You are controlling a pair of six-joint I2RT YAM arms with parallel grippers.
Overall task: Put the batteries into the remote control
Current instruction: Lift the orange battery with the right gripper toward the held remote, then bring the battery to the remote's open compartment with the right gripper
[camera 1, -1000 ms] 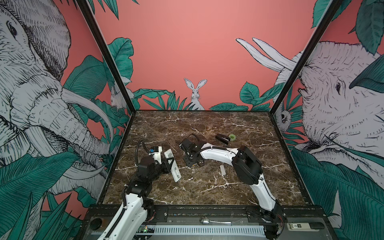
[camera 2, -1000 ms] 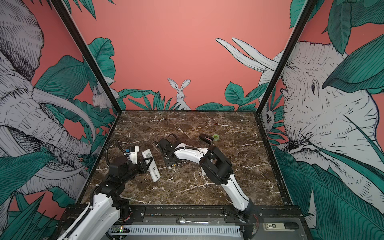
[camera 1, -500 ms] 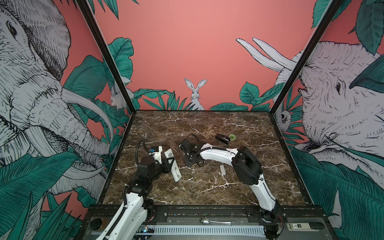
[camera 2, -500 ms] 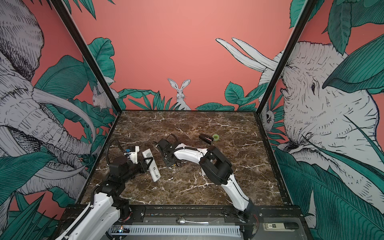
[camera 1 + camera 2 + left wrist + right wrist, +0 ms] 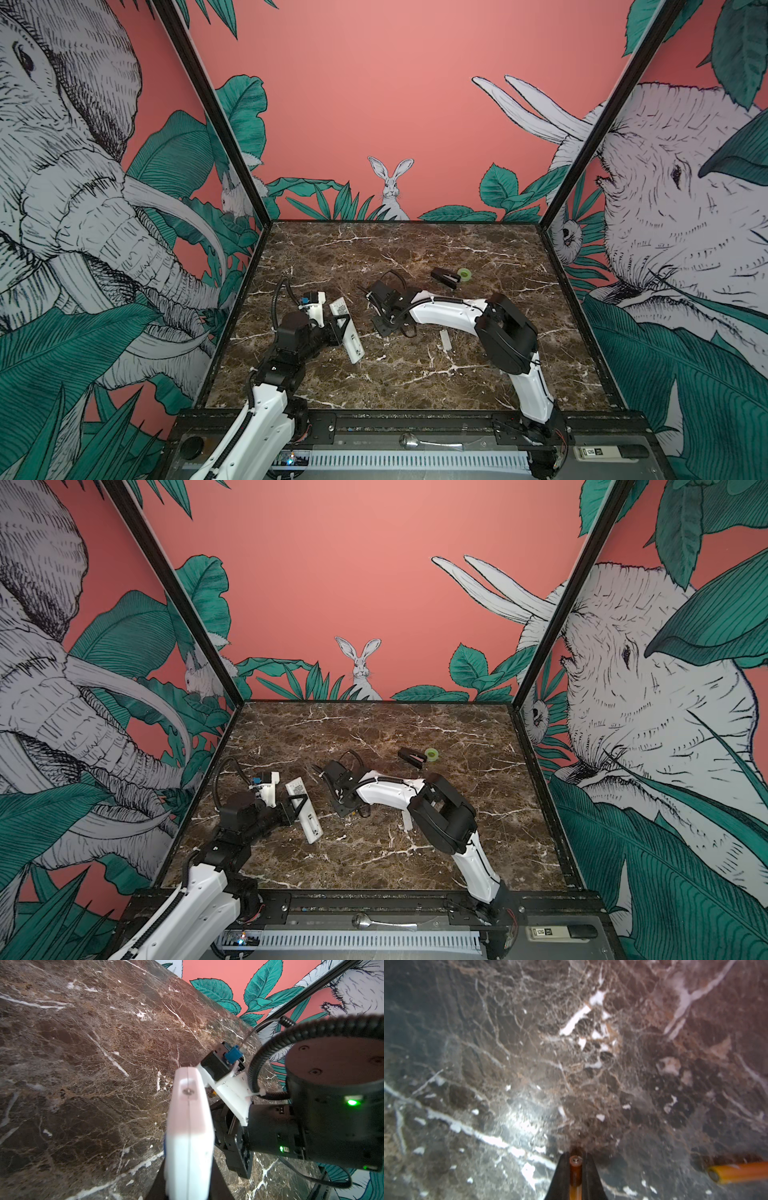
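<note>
— What's the biggest thing here?
— The brown marble table (image 5: 415, 257). Both arms reach over its nearer half.
— Where's the remote control?
— The remote control (image 5: 348, 332) is on the table's left side, pinched nearer its far end by the left gripper (image 5: 341, 326). In the left wrist view it stands on edge, with its side seam facing the camera.
— Anything farther back?
— A black stapler-like object (image 5: 444, 277) sits just beside a green tape roll (image 5: 464, 274), well apart from both arms. A small white strip (image 5: 446, 340) lies on the marble under the right arm.
— And the batteries?
— The right gripper (image 5: 575, 1178) points down near the table's middle, its jaws pressed onto one orange battery (image 5: 575, 1166). The other battery (image 5: 737, 1174) lies flat on the marble near it.
</note>
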